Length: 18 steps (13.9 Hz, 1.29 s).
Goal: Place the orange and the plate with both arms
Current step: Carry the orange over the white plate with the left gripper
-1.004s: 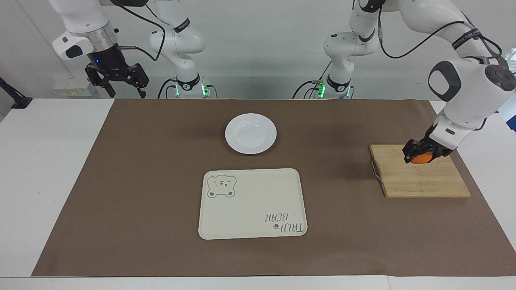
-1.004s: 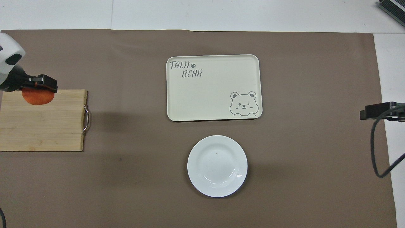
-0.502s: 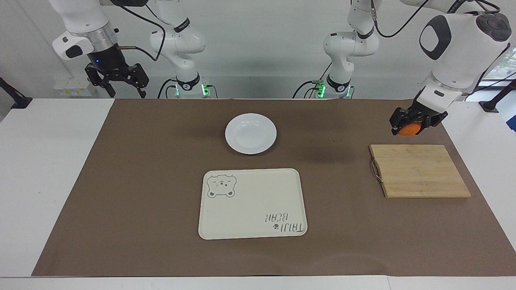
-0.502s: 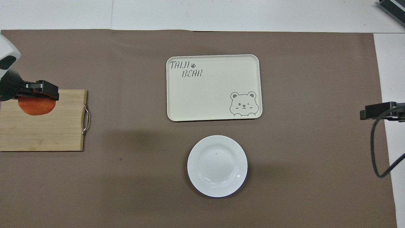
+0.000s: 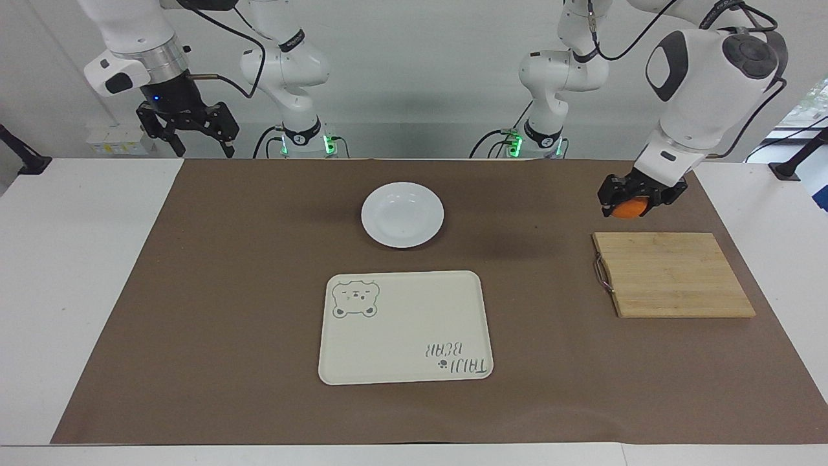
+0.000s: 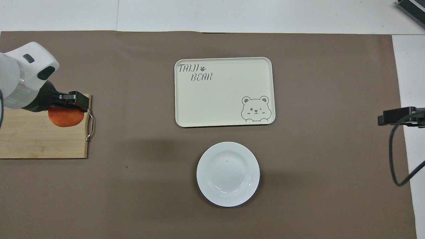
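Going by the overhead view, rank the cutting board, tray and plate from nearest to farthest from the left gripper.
1. Cutting board, directly under the left gripper holding the orange.
2. Tray, mid-table.
3. Plate, mid-table, nearer the robots than the tray.

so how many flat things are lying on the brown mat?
3: plate nearest the robots, bear tray just farther out, wooden board at the left arm's end. None seem hidden.

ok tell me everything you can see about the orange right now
The orange is a small, round, bright-orange fruit with matte skin, whole as far as it shows. It is off the table, clamped in the left claw, whose black fingers cover its top. It hangs in the air over the wooden cutting board, at the end with the metal handle. Only the claw touches it.
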Each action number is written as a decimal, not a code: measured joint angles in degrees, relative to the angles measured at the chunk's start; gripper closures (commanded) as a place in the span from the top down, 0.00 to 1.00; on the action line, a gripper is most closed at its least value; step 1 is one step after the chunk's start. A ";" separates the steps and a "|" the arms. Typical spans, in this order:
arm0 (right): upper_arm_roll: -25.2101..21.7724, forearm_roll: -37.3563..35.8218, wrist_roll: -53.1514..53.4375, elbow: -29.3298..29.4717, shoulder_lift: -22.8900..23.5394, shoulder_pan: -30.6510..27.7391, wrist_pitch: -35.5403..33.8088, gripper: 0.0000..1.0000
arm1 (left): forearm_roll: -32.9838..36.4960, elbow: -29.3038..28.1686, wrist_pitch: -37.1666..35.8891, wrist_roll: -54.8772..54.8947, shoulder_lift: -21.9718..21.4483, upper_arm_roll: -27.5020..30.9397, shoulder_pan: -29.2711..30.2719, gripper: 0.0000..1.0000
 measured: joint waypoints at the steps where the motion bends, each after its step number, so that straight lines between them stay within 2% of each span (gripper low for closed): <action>1: 0.00 0.00 0.00 0.00 0.00 0.00 0.00 1.00 | 0.00 -0.52 0.38 -2.45 0.01 -0.13 -1.77 0.00; 12: -0.08 0.00 0.00 0.08 0.00 0.00 0.00 1.00 | 0.01 -9.21 12.92 -28.93 1.15 -0.47 -20.22 0.00; 18: -0.04 0.00 0.00 0.37 -0.04 0.00 0.00 1.00 | 0.00 -10.97 22.48 -43.71 7.15 -0.56 -30.34 0.00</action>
